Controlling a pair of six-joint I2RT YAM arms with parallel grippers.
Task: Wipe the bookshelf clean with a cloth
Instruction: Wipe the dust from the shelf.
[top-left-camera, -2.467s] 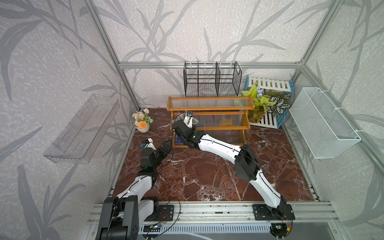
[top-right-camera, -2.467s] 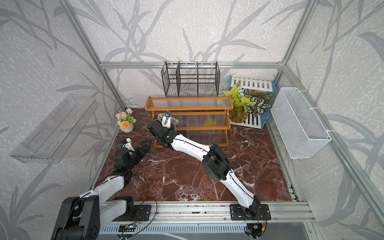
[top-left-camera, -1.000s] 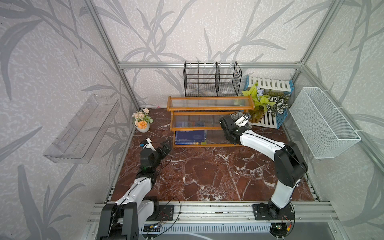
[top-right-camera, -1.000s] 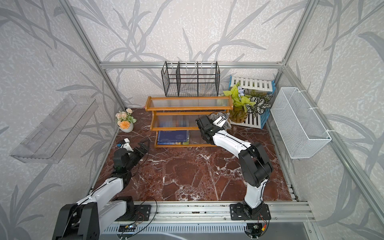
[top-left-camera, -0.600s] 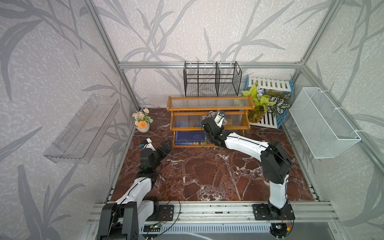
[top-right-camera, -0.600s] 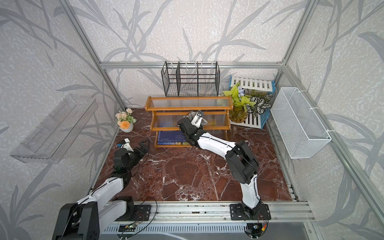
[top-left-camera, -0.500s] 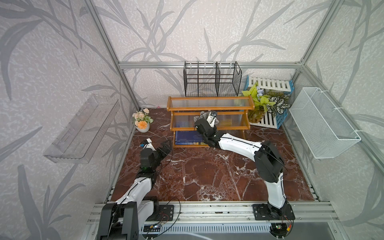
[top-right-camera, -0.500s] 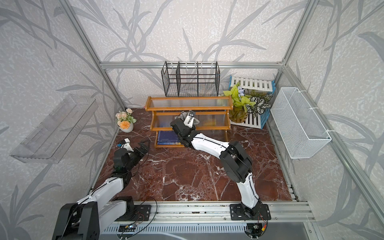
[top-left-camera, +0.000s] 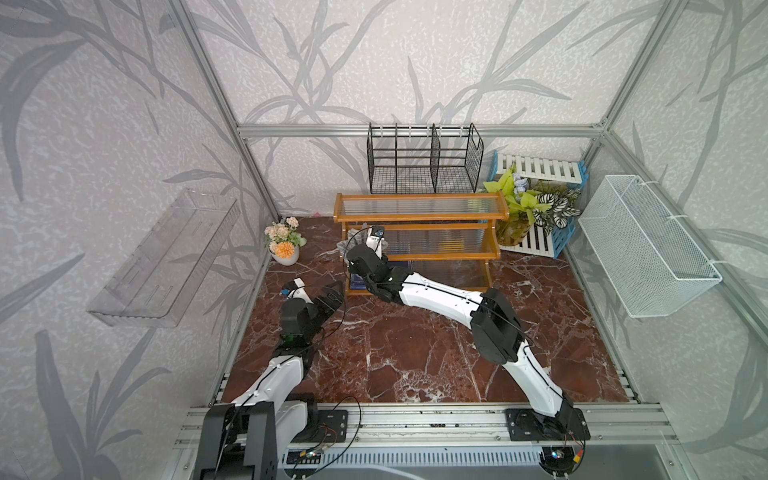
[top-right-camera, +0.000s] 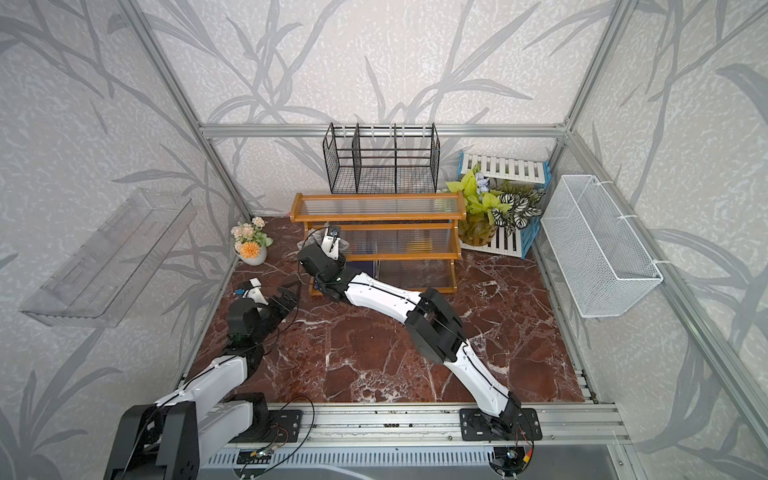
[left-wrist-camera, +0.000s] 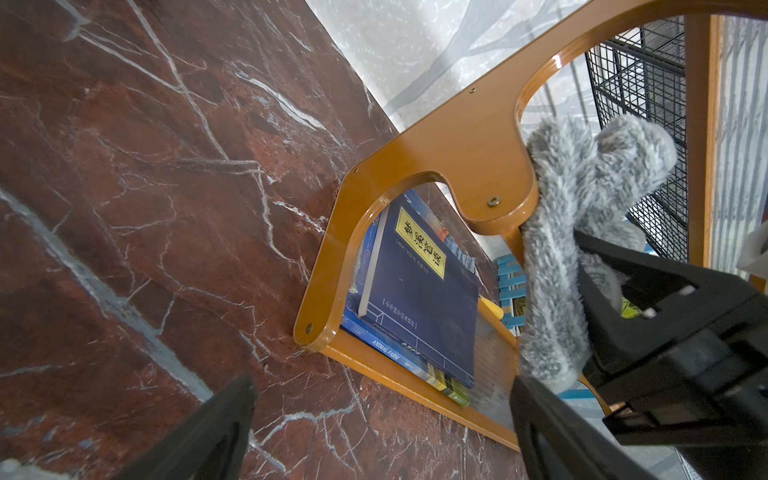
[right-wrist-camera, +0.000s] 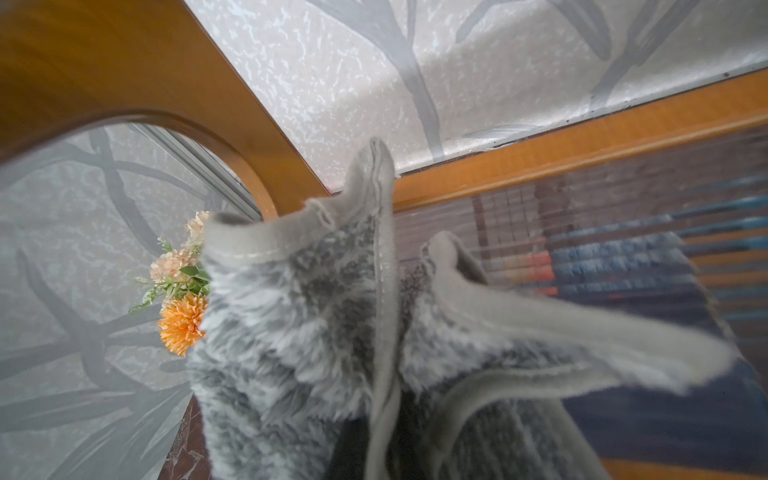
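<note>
The right arm (top-left-camera: 440, 293) stretches low across the surface (top-left-camera: 415, 353) toward the centre of the frame. The right fingers (left-wrist-camera: 602, 266) are clamped on the cloth (left-wrist-camera: 582, 199), which rests against the left end of the middle tier of the bookshelf (top-left-camera: 419, 197). The left arm (top-left-camera: 282, 374) is folded at lower left, with the left fingers (top-left-camera: 332, 291) spread wide and holding nothing. A second ago the right arm was at that tier's right end, while the left arm has not moved. There are two arms, one cloth and one three-tier bookshelf.

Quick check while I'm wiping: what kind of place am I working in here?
Probably a staged robot test cell dressed as a home corner: aluminium-framed leaf-patterned walls, red-brown marble-look tabletop, orange-brown wooden bookshelf with ribbed clear panels.
</note>
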